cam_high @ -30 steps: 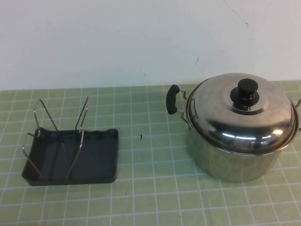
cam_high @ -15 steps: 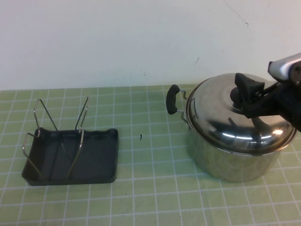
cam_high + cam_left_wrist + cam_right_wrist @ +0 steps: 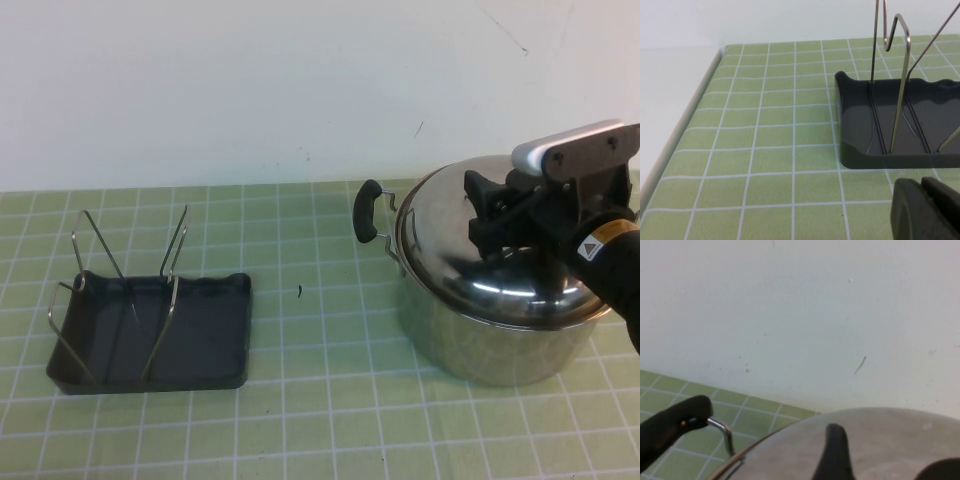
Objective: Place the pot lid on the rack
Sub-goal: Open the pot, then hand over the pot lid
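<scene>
Right gripper point(image 3: 487, 213) has swung in over the lid point(image 3: 505, 270), which sits on the pot point(image 3: 490, 345), fingers apart around the hidden knob: grasp imminent. Rack point(image 3: 150, 310) waits well left. Left gripper point(image 3: 927, 210) is parked beside it, fully shut.

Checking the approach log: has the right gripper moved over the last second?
Yes. The right gripper came in from the right and now sits over the pot lid, farther left across it than half a second ago. The left gripper sits near the rack.
</scene>
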`<state>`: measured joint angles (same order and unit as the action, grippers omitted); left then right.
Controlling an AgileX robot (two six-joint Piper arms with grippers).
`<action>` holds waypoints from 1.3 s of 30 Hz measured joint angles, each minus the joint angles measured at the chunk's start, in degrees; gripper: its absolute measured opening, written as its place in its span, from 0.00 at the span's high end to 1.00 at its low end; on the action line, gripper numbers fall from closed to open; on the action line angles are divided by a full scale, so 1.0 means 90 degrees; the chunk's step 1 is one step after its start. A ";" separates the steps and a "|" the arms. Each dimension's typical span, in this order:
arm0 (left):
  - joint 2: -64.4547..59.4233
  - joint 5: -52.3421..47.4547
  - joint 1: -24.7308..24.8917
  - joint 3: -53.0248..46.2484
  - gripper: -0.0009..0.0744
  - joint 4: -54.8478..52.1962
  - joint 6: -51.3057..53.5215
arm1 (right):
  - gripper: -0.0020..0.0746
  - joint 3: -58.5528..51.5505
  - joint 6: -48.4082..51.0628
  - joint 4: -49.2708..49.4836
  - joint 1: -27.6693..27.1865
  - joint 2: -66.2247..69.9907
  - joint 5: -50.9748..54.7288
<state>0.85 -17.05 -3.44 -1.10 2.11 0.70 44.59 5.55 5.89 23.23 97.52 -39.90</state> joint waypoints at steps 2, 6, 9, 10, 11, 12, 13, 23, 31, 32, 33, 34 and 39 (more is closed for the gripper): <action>0.0000 0.0000 0.0000 0.0000 0.99 0.0000 0.0000 | 0.33 0.0000 0.0000 0.0025 0.0000 0.0009 -0.0026; 0.0000 0.0000 0.0000 0.0000 0.99 0.0000 0.0000 | 0.54 0.0000 0.0000 -0.0032 0.0000 0.0009 -0.0219; 0.0000 0.0000 0.0000 0.0000 0.99 0.0000 0.0000 | 0.54 0.0000 -0.0013 -0.0286 0.0000 0.0009 -0.0368; 0.0000 0.0000 0.0000 0.0000 0.99 0.0000 0.0000 | 0.54 0.0000 -0.0027 -0.0412 0.0000 -0.0017 -0.0409; 0.0000 0.0000 0.0000 0.0000 0.99 0.0000 0.0000 | 0.54 0.0000 -0.0062 -0.0538 0.0000 -0.0051 -0.0461; 0.0000 0.0000 0.0000 0.0000 0.99 0.0000 0.0000 | 0.54 0.0000 -0.0094 -0.0654 0.0000 -0.0134 -0.0514; 0.0000 0.0000 0.0000 0.0000 0.99 0.0000 0.0000 | 0.54 0.0000 -0.0135 -0.0752 0.0000 -0.0230 -0.0575; 0.0000 0.0000 0.0000 0.0000 0.99 0.0000 0.0000 | 0.54 0.0000 -0.1307 -0.1813 0.0000 -0.1773 -0.0826; 0.0000 0.0000 0.0000 0.0000 0.99 -0.0112 0.0000 | 0.54 0.0000 -0.2284 -0.3238 0.0000 -0.2615 -0.0363; 0.0000 0.0030 0.0000 0.0000 0.99 -0.0191 0.0000 | 0.54 0.0000 -0.2438 -0.3398 0.0000 -0.2668 -0.0269; 0.0000 0.0070 0.0000 0.0000 0.99 -0.0234 -0.0031 | 0.54 -0.0011 -0.2580 -0.3555 0.0000 -0.2716 -0.0202; 0.0000 0.0139 0.0000 0.0000 0.99 -0.0150 -0.0154 | 0.54 -0.0012 -0.2720 -0.3683 0.0000 -0.2743 -0.0129; 0.0000 0.0846 0.0000 -0.0013 0.99 0.2809 -0.2295 | 0.54 -0.0024 -0.3320 -0.4466 0.0000 -0.2795 -0.0016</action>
<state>0.85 -9.44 -3.44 -1.21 27.39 -19.96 44.37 -24.32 -34.30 23.23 72.36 -40.04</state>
